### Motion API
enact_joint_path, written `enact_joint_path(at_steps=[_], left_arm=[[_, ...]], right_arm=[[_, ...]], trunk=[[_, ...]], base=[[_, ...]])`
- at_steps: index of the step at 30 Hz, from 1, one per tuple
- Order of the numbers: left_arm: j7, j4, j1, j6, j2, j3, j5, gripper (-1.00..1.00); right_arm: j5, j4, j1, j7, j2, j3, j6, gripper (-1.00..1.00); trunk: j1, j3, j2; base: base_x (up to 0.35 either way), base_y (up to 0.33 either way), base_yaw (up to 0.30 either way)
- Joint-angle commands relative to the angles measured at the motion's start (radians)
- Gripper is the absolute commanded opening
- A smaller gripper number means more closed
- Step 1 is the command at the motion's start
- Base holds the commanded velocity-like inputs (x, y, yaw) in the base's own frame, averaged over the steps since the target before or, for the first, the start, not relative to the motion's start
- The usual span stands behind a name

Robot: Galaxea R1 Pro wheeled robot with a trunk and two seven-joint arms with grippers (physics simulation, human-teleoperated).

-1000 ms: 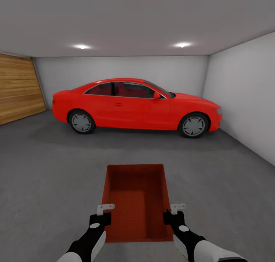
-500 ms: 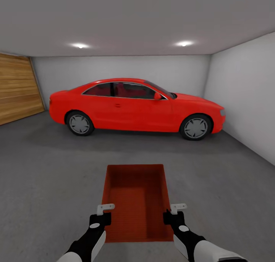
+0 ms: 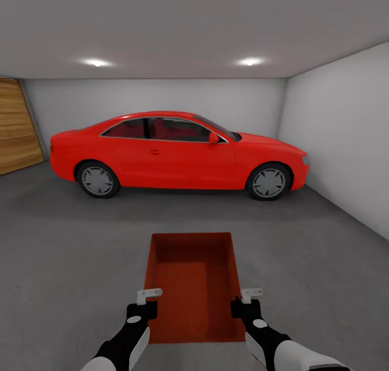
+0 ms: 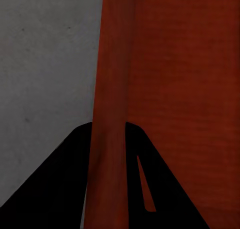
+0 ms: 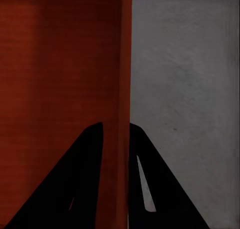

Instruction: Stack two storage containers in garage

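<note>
Storage container (image 3: 194, 284), red-orange and lidless, is carried low in front of the robot, one long wall in each gripper: the left gripper (image 3: 145, 302) has its jaws narrowed onto the left wall, and the right gripper (image 3: 247, 301) is clamped the same way on the right wall, a dark finger showing on either side of the thin wall in each wrist view (image 4: 111, 139) (image 5: 122, 139). The box is level and appears to be above the floor (image 3: 65, 263), not resting on it. Judging by the grey concrete and the red car (image 3: 178, 155), the robot is in the garage, on the carrying step for this box; the other box is not seen here. The next move calls for keeping the box held up in both grips and carrying it onward. Beyond the container lies a broad stretch of open floor before the car; the white wall (image 3: 346, 144) closes the side to the container's right, and the wood-slat door (image 3: 16, 128) stands far to its left.
</note>
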Motion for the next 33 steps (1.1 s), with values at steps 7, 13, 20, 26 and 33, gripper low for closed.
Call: enact_joint_path(at_steps=[7,13,20,26,33], left_arm=[[0.010,-0.039,-0.001,0.002,0.011,0.037,-0.016,-1.00],[0.010,-0.039,-0.002,0.002,0.012,0.037,-0.016,-1.00],[0.010,-0.039,-0.001,0.002,0.011,0.037,-0.016,-1.00],[0.010,-0.039,-0.002,0.002,0.011,0.037,-0.016,-1.00],[0.009,-0.039,-0.001,0.004,0.011,0.037,-0.016,-1.00]], right_arm=[[-0.003,0.003,0.000,-0.007,0.000,-0.021,-0.003,-1.00],[-0.003,0.003,0.000,-0.007,0.000,-0.021,-0.004,-1.00],[-0.003,0.003,0.000,-0.007,0.000,-0.021,-0.003,-1.00],[-0.002,0.003,0.000,-0.007,0.000,-0.021,-0.003,-1.00],[-0.003,0.003,0.000,-0.007,0.000,-0.021,-0.003,-1.00]], trunk=[[0.001,0.003,-0.001],[0.001,0.007,-0.001],[0.001,0.010,-0.001],[0.001,0.010,-0.001],[0.001,0.010,-0.001]], base=[[0.321,0.000,-0.264],[0.322,0.000,-0.265],[0.322,0.000,-0.213],[0.321,0.000,-0.024],[0.322,0.054,-0.114]])
